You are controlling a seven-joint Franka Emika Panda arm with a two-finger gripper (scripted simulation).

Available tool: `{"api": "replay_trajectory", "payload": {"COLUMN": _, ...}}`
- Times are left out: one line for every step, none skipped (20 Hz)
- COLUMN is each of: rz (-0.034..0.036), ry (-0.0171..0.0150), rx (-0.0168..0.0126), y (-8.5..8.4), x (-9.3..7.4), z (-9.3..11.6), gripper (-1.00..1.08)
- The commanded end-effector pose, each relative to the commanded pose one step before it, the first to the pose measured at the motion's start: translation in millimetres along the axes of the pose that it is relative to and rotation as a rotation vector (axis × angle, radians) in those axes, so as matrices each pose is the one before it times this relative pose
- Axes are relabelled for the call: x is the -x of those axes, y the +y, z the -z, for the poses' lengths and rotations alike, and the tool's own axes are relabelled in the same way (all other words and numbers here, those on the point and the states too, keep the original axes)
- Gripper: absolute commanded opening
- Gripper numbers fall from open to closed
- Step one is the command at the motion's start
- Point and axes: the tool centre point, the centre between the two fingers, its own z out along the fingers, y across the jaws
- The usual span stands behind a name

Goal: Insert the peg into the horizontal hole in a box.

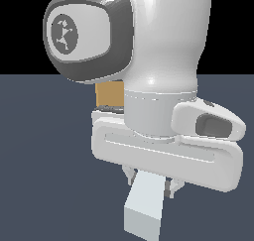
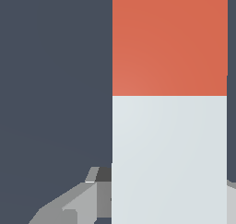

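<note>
Arm fills most of ext view, wrist body + hand bracket blocking nearly everything behind. Dark slate table under it.

Box: only a tan sliver shows, at approx 11 o'clock from the hand, tucked behind the wrist. Hole not visible in either view, so alignment w/ peg can't be judged.

Peg: pale grey-white bar poking out below the hand toward 6 o'clock, near end facing the camera. In wrist view it runs lengthwise away from the cam, white section near, orange-red end far. Whether it's resting on the table or lifted: can't tell.

Gripper: jaws sit one each side of the peg, fingertips touching its flanks, so reads as pinching peg across its width on the white part. Likely held at the white end so the orange end stays free as the lead tip for insertion, and the bar stays in line w/ the wrist cam for aiming.

Stage, my guess: peg grasped, transport/align not done. Next needs peg leveled + orange tip pointed at box face. Risk: hole only slightly wider than the peg, small tilt = jam on the rim.
</note>
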Motion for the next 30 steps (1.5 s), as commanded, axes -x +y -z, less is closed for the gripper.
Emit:
{"api": "replay_trajectory", "payload": {"rz": 0.00482, "ry": -0.00002, "rx": 0.00028, "y": 0.31, "x": -0.98, "z": 0.61, "gripper": -1.0}}
{"api": "replay_trajectory", "payload": {"rz": 0.00588, "ry": -0.00005, "rx": 0.00003, "y": 0.36, "x": -1.04, "z": 0.77, "gripper": -1.0}}
{"api": "replay_trajectory", "payload": {"rz": 0.00826, "ry": -0.00007, "rx": 0.00003, "y": 0.5, "x": -1.48, "z": 1.07, "gripper": -1.0}}
{"api": "replay_trajectory", "payload": {"rz": 0.01056, "ry": -0.00009, "rx": 0.00004, "y": 0.64, "x": -1.88, "z": 1.38, "gripper": -1.0}}
{"api": "replay_trajectory", "payload": {"rz": 0.01288, "ry": -0.0001, "rx": 0.00005, "y": 0.78, "x": -2.29, "z": 1.68, "gripper": -1.0}}
{"api": "replay_trajectory", "payload": {"rz": 0.01519, "ry": -0.00011, "rx": 0.00006, "y": 0.91, "x": -2.71, "z": 1.98, "gripper": -1.0}}
{"api": "replay_trajectory", "payload": {"rz": 0.01747, "ry": -0.00013, "rx": 0.00007, "y": 1.04, "x": -3.12, "z": 2.27, "gripper": -1.0}}
{"api": "replay_trajectory", "payload": {"rz": 0.01974, "ry": -0.00013, "rx": 0.00007, "y": 1.17, "x": -3.53, "z": 2.56, "gripper": -1.0}}
{"api": "replay_trajectory", "payload": {"rz": 0.02198, "ry": -0.00014, "rx": 0.00008, "y": 1.29, "x": -3.94, "z": 2.85, "gripper": -1.0}}
{"api": "replay_trajectory", "payload": {"rz": 0.0242, "ry": -0.00014, "rx": 0.00008, "y": 1.42, "x": -4.35, "z": 3.13, "gripper": -1.0}}
{"api": "replay_trajectory", "payload": {"rz": 0.02639, "ry": -0.00014, "rx": 0.00008, "y": 1.53, "x": -4.75, "z": 3.41, "gripper": -1.0}}
{"api": "replay_trajectory", "payload": {"rz": 0.02856, "ry": -0.00013, "rx": 0.00009, "y": 1.65, "x": -5.16, "z": 3.69, "gripper": -1.0}}
{"api": "replay_trajectory", "payload": {"rz": 0.03071, "ry": -0.00012, "rx": 0.00009, "y": 1.75, "x": -5.56, "z": 3.96, "gripper": -1.0}}
{"api": "replay_trajectory", "payload": {"rz": 0.03285, "ry": -0.0001, "rx": 0.00009, "y": 1.86, "x": -5.96, "z": 4.22, "gripper": -1.0}}
{"api": "replay_trajectory", "payload": {"rz": 0.03495, "ry": -0.00009, "rx": 0.00009, "y": 1.96, "x": -6.36, "z": 4.48, "gripper": -1.0}}
{"api": "replay_trajectory", "payload": {"rz": 0.03693, "ry": -0.00006, "rx": 0.00008, "y": 2.05, "x": -6.74, "z": 4.73, "gripper": -1.0}}
{"api": "replay_trajectory", "payload": {"rz": 0.03601, "ry": -0.00001, "rx": 0.00007, "y": 1.97, "x": -6.6, "z": 4.59, "gripper": -1.0}}
{"api": "replay_trajectory", "payload": {"rz": 0.03367, "ry": 0.00002, "rx": 0.00006, "y": 1.83, "x": -6.19, "z": 4.28, "gripper": -1.0}}
{"api": "replay_trajectory", "payload": {"rz": 0.03136, "ry": 0.00003, "rx": 0.00005, "y": 1.7, "x": -5.77, "z": 3.98, "gripper": -1.0}}
{"api": "replay_trajectory", "payload": {"rz": 0.0291, "ry": 0.00004, "rx": 0.00004, "y": 1.58, "x": -5.37, "z": 3.69, "gripper": -1.0}}
{"api": "replay_trajectory", "payload": {"rz": 0.02689, "ry": 0.00007, "rx": 0.00003, "y": 1.44, "x": -4.98, "z": 3.4, "gripper": -1.0}}
{"api": "replay_trajectory", "payload": {"rz": 0.02464, "ry": 0.00011, "rx": 0.00002, "y": 1.29, "x": -4.59, "z": 3.1, "gripper": -1.0}}
{"api": "replay_trajectory", "payload": {"rz": 0.02238, "ry": 0.00015, "rx": 0.00001, "y": 1.13, "x": -4.19, "z": 2.81, "gripper": -1.0}}
{"api": "replay_trajectory", "payload": {"rz": 0.02026, "ry": 0.00017, "rx": 0.00001, "y": 1.0, "x": -3.81, "z": 2.53, "gripper": -1.0}}
{"api": "replay_trajectory", "payload": {"rz": 0.01818, "ry": 0.00016, "rx": 0.0, "y": 0.9, "x": -3.43, "z": 2.27, "gripper": -1.0}}
{"api": "replay_trajectory", "payload": {"rz": 0.01603, "ry": 0.00015, "rx": 0.0, "y": 0.79, "x": -3.02, "z": 2.0, "gripper": -1.0}}
{"api": "replay_trajectory", "payload": {"rz": 0.0139, "ry": 0.00013, "rx": 0.0, "y": 0.69, "x": -2.63, "z": 1.73, "gripper": -1.0}}
{"api": "replay_trajectory", "payload": {"rz": 0.01172, "ry": 0.00011, "rx": 0.0, "y": 0.58, "x": -2.21, "z": 1.46, "gripper": -1.0}}
{"api": "replay_trajectory", "payload": {"rz": 0.00953, "ry": 0.0001, "rx": 0.0, "y": 0.46, "x": -1.8, "z": 1.18, "gripper": -1.0}}
{"api": "replay_trajectory", "payload": {"rz": 0.00737, "ry": 0.0001, "rx": 0.0, "y": 0.35, "x": -1.41, "z": 0.91, "gripper": -1.0}}
